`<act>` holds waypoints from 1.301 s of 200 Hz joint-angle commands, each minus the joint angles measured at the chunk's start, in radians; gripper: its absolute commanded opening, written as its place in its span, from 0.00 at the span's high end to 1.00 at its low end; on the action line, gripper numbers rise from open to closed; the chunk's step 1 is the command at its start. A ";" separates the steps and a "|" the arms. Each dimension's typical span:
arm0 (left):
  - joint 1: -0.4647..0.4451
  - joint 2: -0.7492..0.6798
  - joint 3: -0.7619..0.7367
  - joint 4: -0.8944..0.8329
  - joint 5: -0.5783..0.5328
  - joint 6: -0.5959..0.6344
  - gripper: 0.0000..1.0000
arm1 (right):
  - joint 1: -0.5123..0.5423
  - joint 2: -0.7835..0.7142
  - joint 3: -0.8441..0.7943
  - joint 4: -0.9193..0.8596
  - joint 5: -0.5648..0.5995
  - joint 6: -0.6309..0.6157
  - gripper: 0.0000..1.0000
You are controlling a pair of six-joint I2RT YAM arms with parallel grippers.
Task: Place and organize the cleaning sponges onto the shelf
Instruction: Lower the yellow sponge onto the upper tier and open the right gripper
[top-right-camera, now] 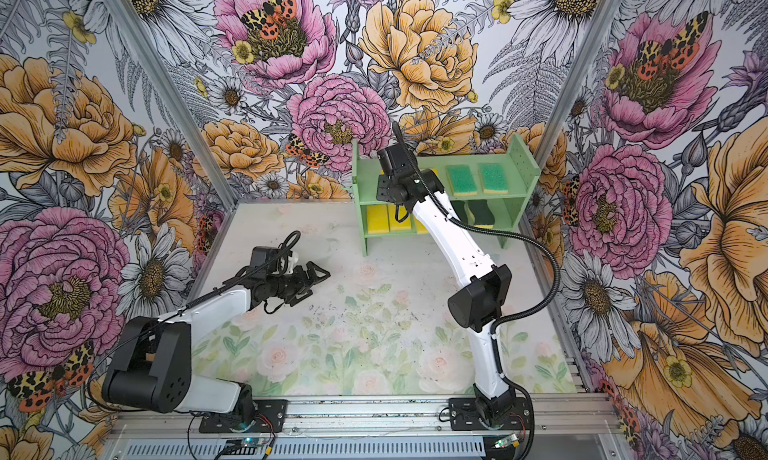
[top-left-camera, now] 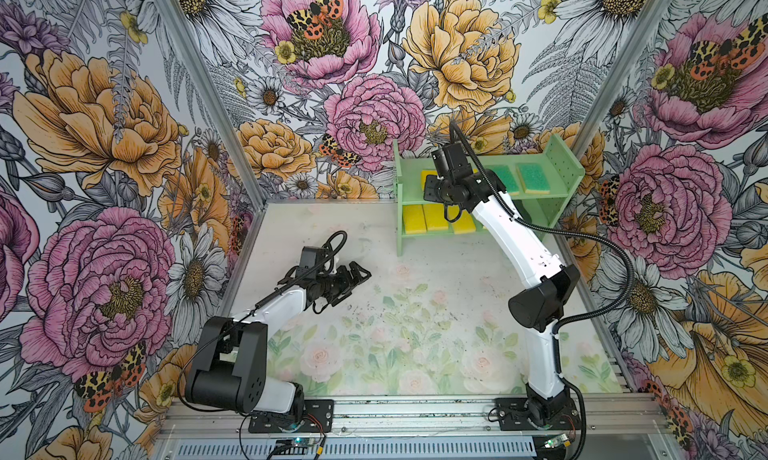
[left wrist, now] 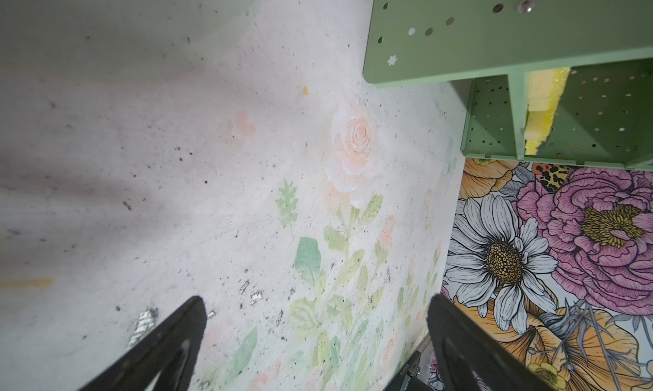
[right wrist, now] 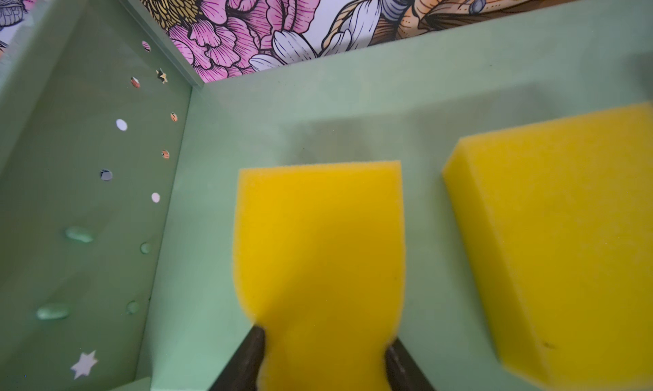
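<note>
Sponge (right wrist: 318, 247) squeezed in right gripper (right wrist: 325, 338) at shelf (right wrist: 318, 106) top tier, beside second sponge (right wrist: 565, 230), likely completing the row; left gripper (left wrist: 318, 301) spread, empty.

Place: a robot test cell in a lab, not a lived-in room.
Walls: flat panels (top-left-camera: 104, 146) printed with giant flowers and moths stand left, far and right, held in bare aluminium posts (top-left-camera: 203, 83).
Floor: a scuffed tabletop (top-left-camera: 415, 312) with a faded rose print.
Near edge: an aluminium rail (top-left-camera: 415, 412) carries black plates (top-left-camera: 322, 410). The left arm (top-left-camera: 286, 302) and the right arm (top-left-camera: 503, 229) are bolted to them.
Electronics: an exposed circuit board (top-left-camera: 291, 442) with loose wires lies below the rail.
</note>
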 commanded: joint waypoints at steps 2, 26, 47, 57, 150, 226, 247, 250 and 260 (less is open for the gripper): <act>0.011 -0.018 -0.004 0.027 0.014 0.017 0.01 | 0.009 0.017 0.037 0.004 -0.009 0.015 0.53; 0.010 -0.019 -0.004 0.027 0.014 0.019 0.01 | 0.009 0.021 0.038 0.003 -0.009 0.013 0.53; 0.011 -0.019 -0.004 0.027 0.015 0.019 0.01 | 0.009 0.023 0.038 0.004 -0.006 0.012 0.52; 0.013 -0.020 -0.004 0.027 0.014 0.019 0.01 | 0.009 0.024 0.040 0.003 -0.009 0.011 0.52; 0.015 -0.023 -0.007 0.027 0.016 0.019 0.01 | 0.009 0.035 0.040 0.002 -0.029 0.003 0.45; 0.016 -0.023 -0.010 0.027 0.016 0.017 0.01 | 0.008 0.040 0.038 0.003 -0.034 -0.008 0.40; 0.017 -0.023 -0.011 0.027 0.016 0.017 0.01 | 0.008 0.040 0.039 0.002 -0.034 -0.012 0.39; 0.017 -0.023 -0.011 0.027 0.014 0.017 0.01 | 0.008 0.040 0.039 0.002 -0.034 -0.012 0.39; 0.018 -0.023 -0.011 0.027 0.014 0.017 0.01 | 0.007 0.040 0.038 0.002 -0.033 -0.013 0.38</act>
